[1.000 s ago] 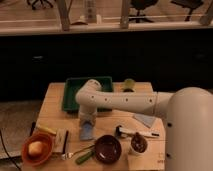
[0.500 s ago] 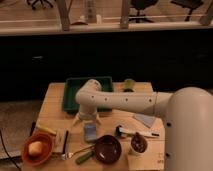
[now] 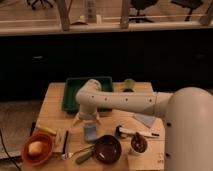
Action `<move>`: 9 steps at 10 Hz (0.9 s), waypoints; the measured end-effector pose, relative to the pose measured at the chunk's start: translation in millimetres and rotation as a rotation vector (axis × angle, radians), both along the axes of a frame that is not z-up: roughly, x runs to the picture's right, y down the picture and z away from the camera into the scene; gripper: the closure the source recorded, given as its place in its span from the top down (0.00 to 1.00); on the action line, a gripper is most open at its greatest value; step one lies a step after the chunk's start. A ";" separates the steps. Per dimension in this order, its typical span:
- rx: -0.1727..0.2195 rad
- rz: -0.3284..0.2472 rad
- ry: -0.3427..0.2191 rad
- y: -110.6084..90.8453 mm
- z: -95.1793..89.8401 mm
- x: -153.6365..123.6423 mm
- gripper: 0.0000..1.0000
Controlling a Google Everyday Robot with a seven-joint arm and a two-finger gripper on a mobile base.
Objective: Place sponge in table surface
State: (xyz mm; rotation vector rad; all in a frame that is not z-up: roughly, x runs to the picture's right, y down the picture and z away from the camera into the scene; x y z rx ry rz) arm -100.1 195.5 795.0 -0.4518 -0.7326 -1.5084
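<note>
The sponge (image 3: 90, 132), a small blue-grey block, lies on the light wooden table surface (image 3: 55, 107), just beyond the dark bowl's far side. My gripper (image 3: 86, 122) hangs from the white arm directly behind and above the sponge. Its two fingers are spread apart, one on each side, with the tips just above the sponge's top edge. The sponge looks free of the fingers.
A dark green tray (image 3: 72, 92) lies behind the gripper. A dark bowl (image 3: 107, 149), a green-handled utensil (image 3: 82, 156), an orange bowl (image 3: 37, 149) and a brown cup (image 3: 139, 144) stand at the front. A pale cloth (image 3: 144, 120) and a pen-like object (image 3: 132, 133) lie at right.
The sponge has come down slightly toward the front and now rests on the table. The gripper's fingers now show spread above it.
</note>
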 end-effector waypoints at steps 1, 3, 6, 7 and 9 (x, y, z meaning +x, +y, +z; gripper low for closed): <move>0.002 -0.002 -0.002 -1.0 0.0 0.0 0.80; 0.002 -0.003 -0.007 -2.6 0.0 0.1 0.80; 0.000 0.000 -0.012 -5.1 0.9 1.3 0.80; 0.000 -0.001 -0.013 -5.0 0.9 1.1 0.80; 0.000 -0.001 -0.013 -4.9 0.9 1.2 0.80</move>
